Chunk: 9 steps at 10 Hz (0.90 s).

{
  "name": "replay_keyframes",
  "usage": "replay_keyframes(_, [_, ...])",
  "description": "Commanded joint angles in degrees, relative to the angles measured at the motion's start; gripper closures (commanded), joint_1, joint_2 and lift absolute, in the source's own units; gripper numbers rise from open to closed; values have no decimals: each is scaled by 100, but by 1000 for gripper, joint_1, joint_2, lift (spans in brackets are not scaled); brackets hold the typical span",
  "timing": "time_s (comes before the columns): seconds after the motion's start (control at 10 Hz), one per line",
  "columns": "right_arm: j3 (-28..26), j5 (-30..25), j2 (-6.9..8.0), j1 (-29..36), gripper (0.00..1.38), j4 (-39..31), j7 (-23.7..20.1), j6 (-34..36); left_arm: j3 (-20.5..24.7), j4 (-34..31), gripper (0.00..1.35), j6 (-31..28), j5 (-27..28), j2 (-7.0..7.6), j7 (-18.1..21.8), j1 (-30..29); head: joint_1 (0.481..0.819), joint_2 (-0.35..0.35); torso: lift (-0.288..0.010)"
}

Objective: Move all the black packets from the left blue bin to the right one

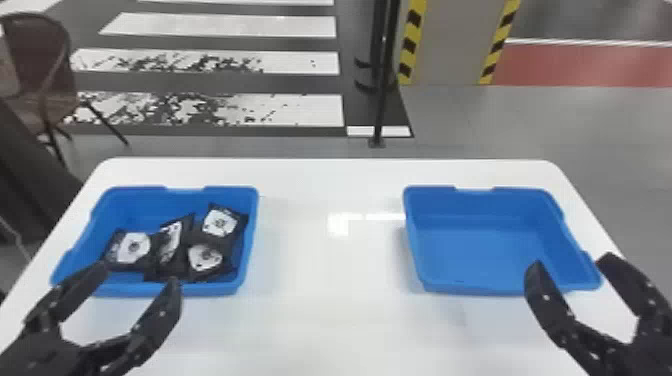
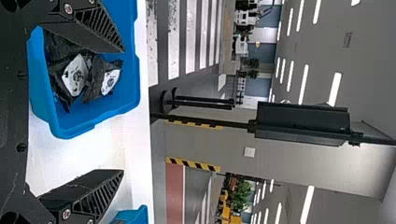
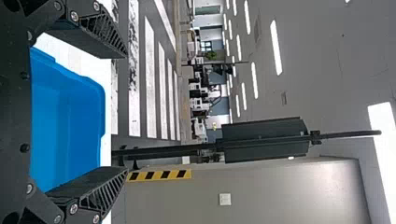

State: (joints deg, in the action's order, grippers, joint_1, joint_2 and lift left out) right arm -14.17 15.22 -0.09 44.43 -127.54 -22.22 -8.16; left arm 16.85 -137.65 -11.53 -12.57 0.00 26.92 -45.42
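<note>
1. Blue rectangular plastic bin (image 1: 215,288), L side of white tabletop w/ rounded corners (image 1: 320,320) – holds the task's pkts.
2. Flat, square-ish black packets w/ white labels (image 1: 132,247): at least 4 in L bin, overlapping, some tilted, bunched toward its near side & R side; exact no. can't tell.
3. Second blue rectangular plastic bin (image 1: 475,245), R side of table, well apart from the first; bare inside floor showing.
4. Black two-finger L gripper (image 1: 140,274): fingers spread wide, nothing btwn them, at L bin's near rim; contact can't tell.
5. Black two-finger R gripper (image 1: 571,261): also wide apart, holding nothing – at R bin's near R corner.
6. Bkgd: brown chair (image 1: 42,65), black upright post (image 1: 382,95), white-striped dark floor.
</note>
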Motion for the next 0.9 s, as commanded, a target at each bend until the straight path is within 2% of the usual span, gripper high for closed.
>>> replay_keyframes(0.0, [0, 9, 14, 0, 173, -7, -2, 0, 6, -9, 117, 0, 0, -9, 6, 0, 695, -29, -140])
replay_keyframes(0.8, [0, 43, 14, 0, 171, 7, -2, 0, 29, 5, 116, -155, -23, 0, 6, 56, 695, -29, -140])
